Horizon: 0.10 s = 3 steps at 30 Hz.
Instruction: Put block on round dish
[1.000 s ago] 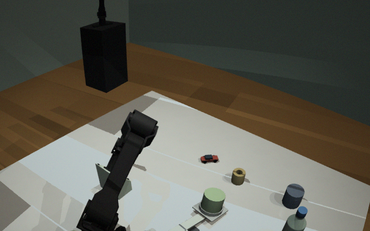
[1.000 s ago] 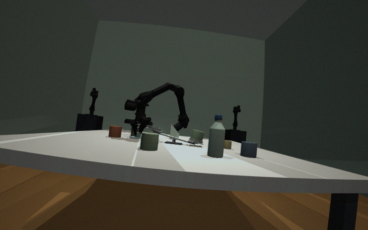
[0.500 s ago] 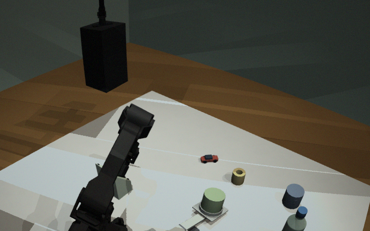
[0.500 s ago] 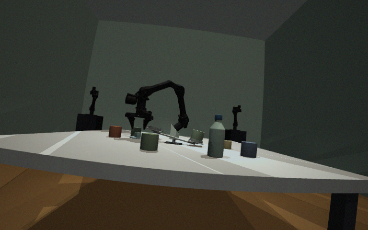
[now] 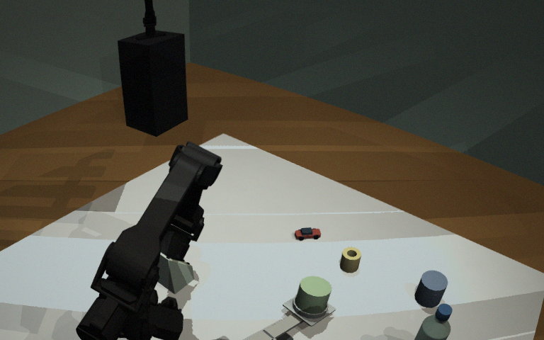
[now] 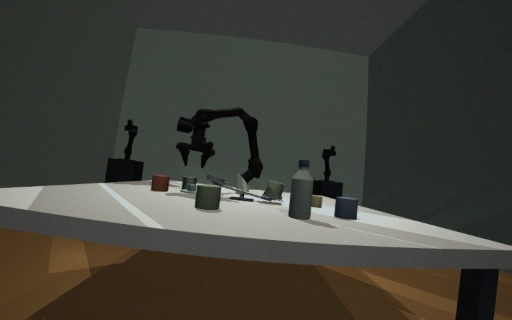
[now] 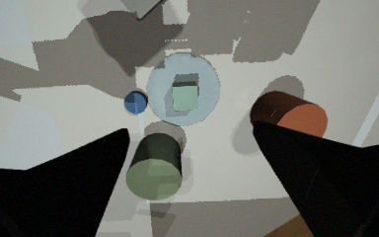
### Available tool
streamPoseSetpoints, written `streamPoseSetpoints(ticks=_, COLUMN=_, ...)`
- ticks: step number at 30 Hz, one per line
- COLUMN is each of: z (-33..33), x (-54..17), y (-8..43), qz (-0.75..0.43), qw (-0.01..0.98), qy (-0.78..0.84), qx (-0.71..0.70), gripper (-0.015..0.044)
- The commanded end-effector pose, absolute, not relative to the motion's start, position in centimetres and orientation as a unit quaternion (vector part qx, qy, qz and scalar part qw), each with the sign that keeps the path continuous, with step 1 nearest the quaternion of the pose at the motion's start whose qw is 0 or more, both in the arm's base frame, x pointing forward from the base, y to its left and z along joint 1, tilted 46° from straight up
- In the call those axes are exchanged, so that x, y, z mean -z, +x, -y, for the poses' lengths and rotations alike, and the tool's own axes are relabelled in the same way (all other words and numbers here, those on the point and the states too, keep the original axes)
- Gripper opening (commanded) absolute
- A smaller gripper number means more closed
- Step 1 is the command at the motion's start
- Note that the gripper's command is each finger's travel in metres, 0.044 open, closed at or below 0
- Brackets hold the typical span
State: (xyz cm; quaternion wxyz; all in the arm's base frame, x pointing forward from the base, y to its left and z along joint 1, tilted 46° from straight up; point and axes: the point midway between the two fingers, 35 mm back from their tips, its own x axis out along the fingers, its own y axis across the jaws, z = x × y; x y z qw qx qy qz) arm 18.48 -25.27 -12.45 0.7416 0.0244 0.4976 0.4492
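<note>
Basically, jaws (image 6: 194,166) spread wide, nothing held, above the dish (image 6: 185,191) (image 7: 209,94). Block (image 6: 191,187) (image 7: 186,97) sits on dish, no cup over it. Looks nearly done; left: arm moving clear. Farther off, one cup (image 5: 312,295) (image 6: 275,189) on balance (image 5: 276,329) (image 6: 241,185).

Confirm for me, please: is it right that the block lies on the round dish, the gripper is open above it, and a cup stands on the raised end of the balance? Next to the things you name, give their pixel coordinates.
The cup (image 5: 313,295) (image 6: 274,189) stands on the balance's lowered end, as the exterior view shows; the rest is right.
</note>
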Motion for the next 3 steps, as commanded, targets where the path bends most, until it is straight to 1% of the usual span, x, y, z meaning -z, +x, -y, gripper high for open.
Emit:
streamPoseSetpoints(ticks=1, z=25.31, x=12.3, y=18.4, qz=-0.498, qw=0.739, qy=0.024, qx=-0.452, gripper=0.044)
streamPoseSetpoints(ticks=3, z=25.31, x=12.3, y=18.4, qz=-0.498, qw=0.739, qy=0.024, qx=-0.452, gripper=0.044)
